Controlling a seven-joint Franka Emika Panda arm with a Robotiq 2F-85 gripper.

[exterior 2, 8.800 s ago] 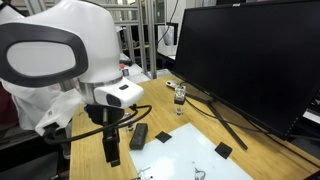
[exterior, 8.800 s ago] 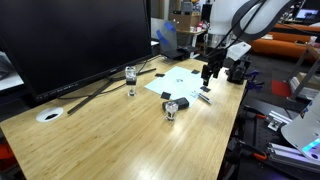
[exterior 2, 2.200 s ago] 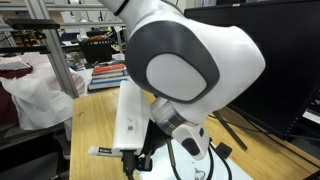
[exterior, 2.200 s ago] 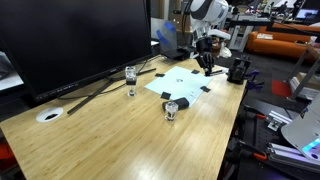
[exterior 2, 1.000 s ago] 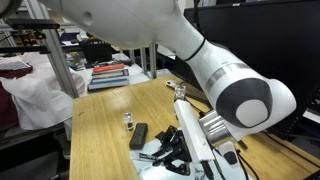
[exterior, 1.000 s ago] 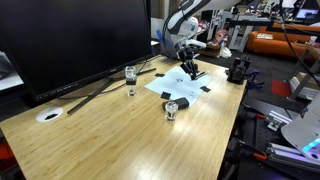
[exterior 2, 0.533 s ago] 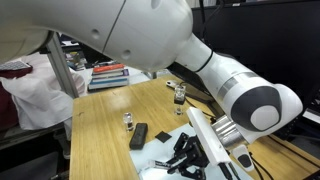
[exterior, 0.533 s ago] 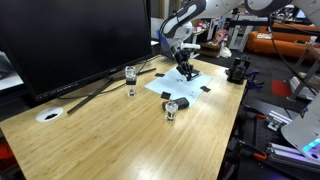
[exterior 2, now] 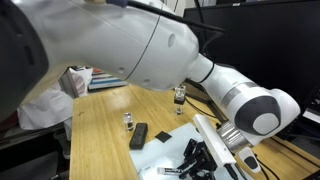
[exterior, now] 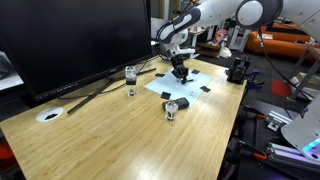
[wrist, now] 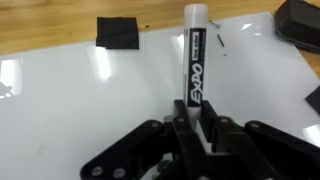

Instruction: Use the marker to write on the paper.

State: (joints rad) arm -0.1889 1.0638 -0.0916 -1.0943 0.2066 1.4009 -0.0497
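Observation:
In the wrist view a white marker [wrist: 195, 55] with a black label sticks out from my gripper [wrist: 195, 118], which is shut on its barrel. Its far end points out sideways over the paper [wrist: 90, 100], a glossy white sheet with black pieces [wrist: 118, 32] along its edges and a faint dark mark [wrist: 218, 40]. In an exterior view the gripper [exterior: 180, 68] hangs over the far part of the paper [exterior: 188, 88]. In an exterior view the gripper [exterior 2: 195, 160] is low over the paper [exterior 2: 168, 163], and the arm hides much of the sheet.
A large dark monitor [exterior: 75, 40] stands along the table's back. Two small glass jars [exterior: 130, 76] [exterior: 171, 108] stand near the sheet. A round white disc [exterior: 48, 115] lies at the left. A black block [exterior 2: 139, 135] lies beside the paper. Wooden table [exterior: 120, 140] ends at right.
The gripper has moved across the paper and come down to the marker. The jaws have closed on the marker.

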